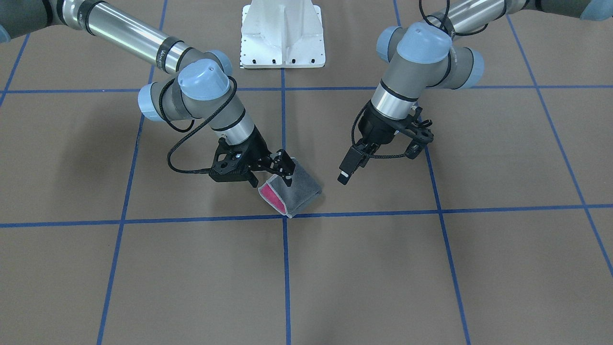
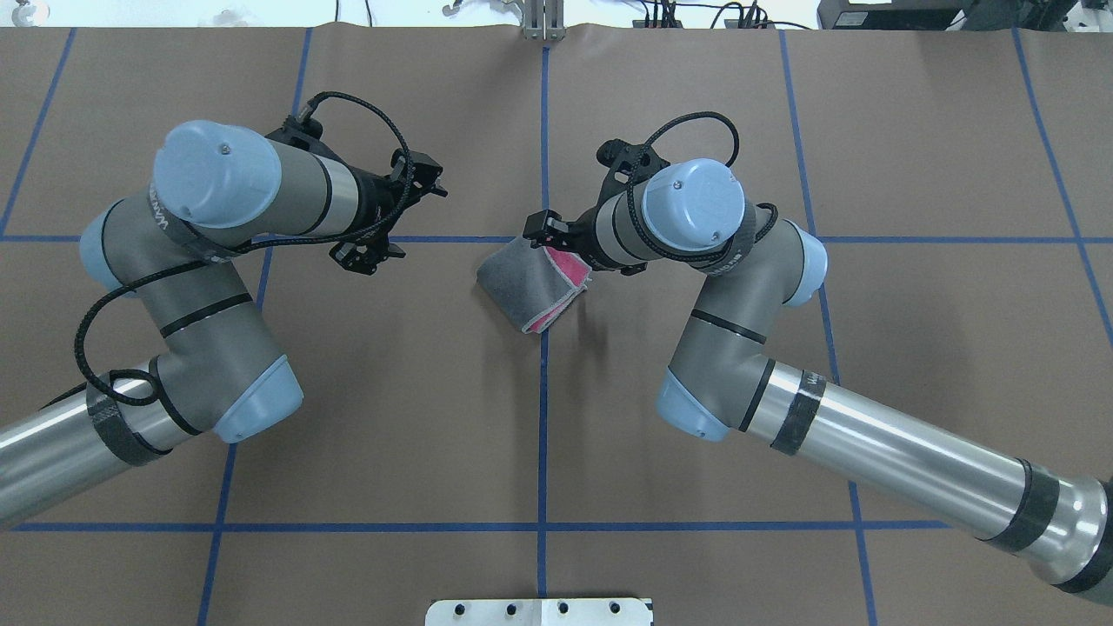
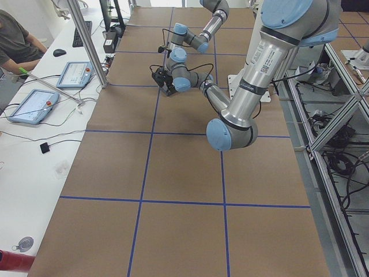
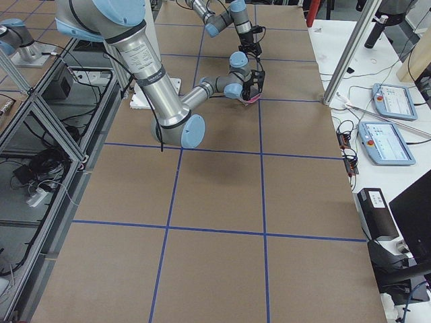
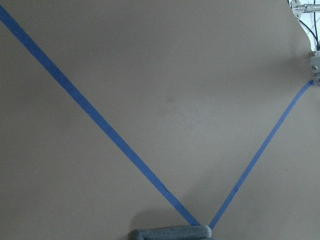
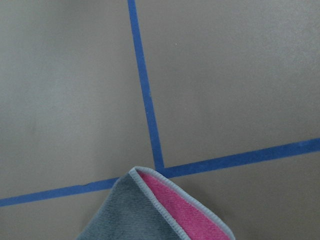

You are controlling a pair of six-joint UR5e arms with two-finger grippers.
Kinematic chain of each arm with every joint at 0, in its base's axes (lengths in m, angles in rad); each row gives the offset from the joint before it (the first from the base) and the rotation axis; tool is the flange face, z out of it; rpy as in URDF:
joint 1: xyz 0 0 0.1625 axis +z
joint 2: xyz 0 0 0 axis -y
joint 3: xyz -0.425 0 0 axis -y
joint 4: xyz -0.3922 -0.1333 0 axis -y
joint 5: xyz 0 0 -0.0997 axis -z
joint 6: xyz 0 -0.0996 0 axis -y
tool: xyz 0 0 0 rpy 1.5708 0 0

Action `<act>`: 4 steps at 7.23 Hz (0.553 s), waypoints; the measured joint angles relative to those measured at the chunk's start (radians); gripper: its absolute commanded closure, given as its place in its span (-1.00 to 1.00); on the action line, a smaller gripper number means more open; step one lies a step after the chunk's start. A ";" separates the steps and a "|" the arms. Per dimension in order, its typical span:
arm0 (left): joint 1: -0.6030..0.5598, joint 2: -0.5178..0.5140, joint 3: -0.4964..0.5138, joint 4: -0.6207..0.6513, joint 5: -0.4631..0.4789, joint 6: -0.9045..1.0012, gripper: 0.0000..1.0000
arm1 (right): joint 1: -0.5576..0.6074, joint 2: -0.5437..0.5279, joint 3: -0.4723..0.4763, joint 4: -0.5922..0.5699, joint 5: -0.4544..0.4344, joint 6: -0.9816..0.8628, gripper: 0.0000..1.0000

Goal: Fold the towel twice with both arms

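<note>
Front view: towel (image 1: 292, 191) folded, grey face out with pink showing at the open end, near the crossing of the blue tape lines (image 1: 284, 218) on the brown table (image 1: 383, 278); right gripper (image 1: 286, 172) open above the towel's top edge; left gripper (image 1: 346, 173) off to the side, clear of the towel, fingers open, nothing in them; white pedestal (image 1: 282, 36) at top.

Overhead: towel (image 2: 522, 287) at table centre by the middle line; right gripper (image 2: 546, 233) at its far corner, mostly hidden by the wrist; left gripper (image 2: 369, 256) apart from it.

Side views: both grippers too small to judge.

Left wrist: bare table, tape lines, grey towel edge (image 5: 172, 233) at bottom.

Right wrist: towel corner (image 6: 160, 210), pink layer under grey, above the tape crossing.
</note>
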 measured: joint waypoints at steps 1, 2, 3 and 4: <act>0.000 0.001 0.000 0.000 -0.001 0.000 -1.00 | -0.011 0.005 -0.005 0.000 -0.014 0.009 -1.00; -0.001 0.003 -0.001 -0.001 -0.002 0.001 -1.00 | -0.019 0.008 -0.014 0.001 -0.024 0.013 -1.00; -0.002 0.004 -0.004 -0.001 -0.003 0.001 -1.00 | -0.022 0.009 -0.026 0.003 -0.029 0.013 -1.00; -0.003 0.004 -0.006 -0.001 -0.003 0.002 -1.00 | -0.023 0.012 -0.039 0.004 -0.031 0.013 -1.00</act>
